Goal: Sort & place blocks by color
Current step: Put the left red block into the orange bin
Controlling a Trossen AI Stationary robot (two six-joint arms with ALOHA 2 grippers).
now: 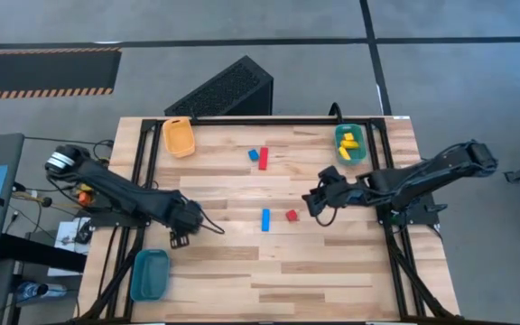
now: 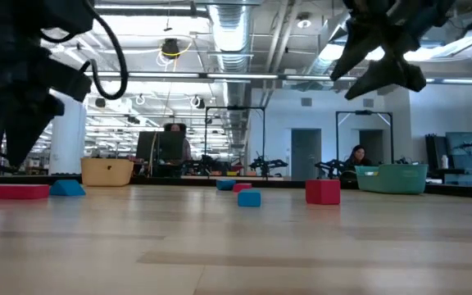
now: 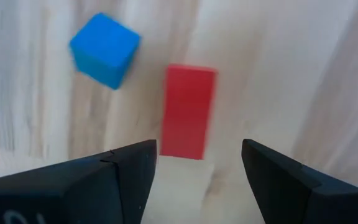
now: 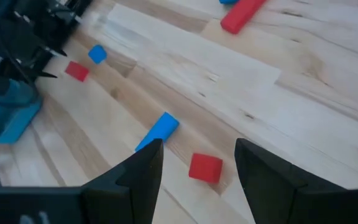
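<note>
My left jaws [image 3: 194, 180] gape, empty, red bar [image 3: 188, 112] at 12 o'clock, blue cube [image 3: 104, 50] at 10. Right jaws [image 4: 197, 180] released over red cube [image 4: 205, 168] on the counter [image 1: 242, 271].

The middle of the table [image 1: 242, 271] is mostly bare wood, so a gripper can pass freely along the near half, to the right of the teal bin. Near the centre, a blue bar [image 1: 265, 219] and a red cube [image 1: 292, 216] sit close together, right in front of the open right gripper [image 1: 312, 202]. Farther back, a red bar [image 1: 263, 159] and blue cube [image 1: 253, 155] touch or nearly touch, with open wood all round them. Beneath the left gripper [image 3: 194, 168], its fingers apart, a small red bar [image 3: 188, 112] and blue cube [image 3: 104, 50] crowd the spot. The orange bin [image 1: 179, 137], green bin [image 1: 350, 144] and teal bin [image 1: 149, 274] take up three corners.
</note>
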